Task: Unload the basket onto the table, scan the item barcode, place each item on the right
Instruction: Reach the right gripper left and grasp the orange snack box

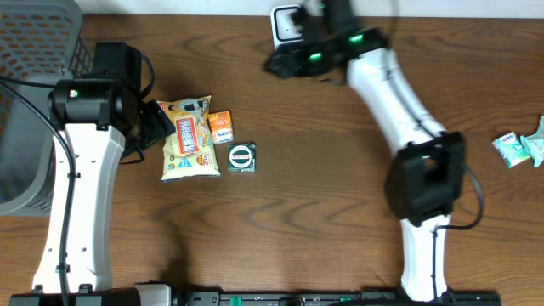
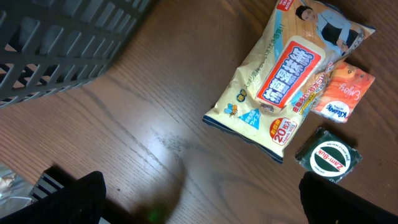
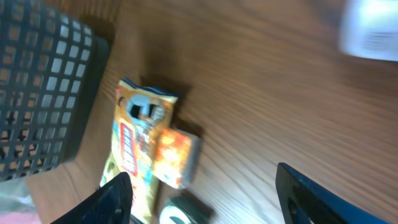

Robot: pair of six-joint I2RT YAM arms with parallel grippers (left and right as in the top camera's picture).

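Observation:
Three items lie together left of centre: a yellow snack bag (image 1: 189, 138) (image 2: 283, 81) (image 3: 127, 155), a small orange packet (image 1: 221, 126) (image 2: 342, 93) (image 3: 175, 155) and a dark green square packet (image 1: 242, 157) (image 2: 328, 155). No barcode shows on any of them. My left gripper (image 1: 157, 123) (image 2: 205, 211) hangs open just left of the bag, with nothing between its fingers. My right gripper (image 1: 279, 64) (image 3: 205, 205) is open and empty at the back centre, near a white device (image 1: 289, 24) (image 3: 372, 31). The right wrist view is blurred.
A grey mesh basket (image 1: 34, 85) (image 2: 62, 43) (image 3: 37, 93) stands at the back left. Two mint-green packets (image 1: 518, 146) lie at the far right edge.

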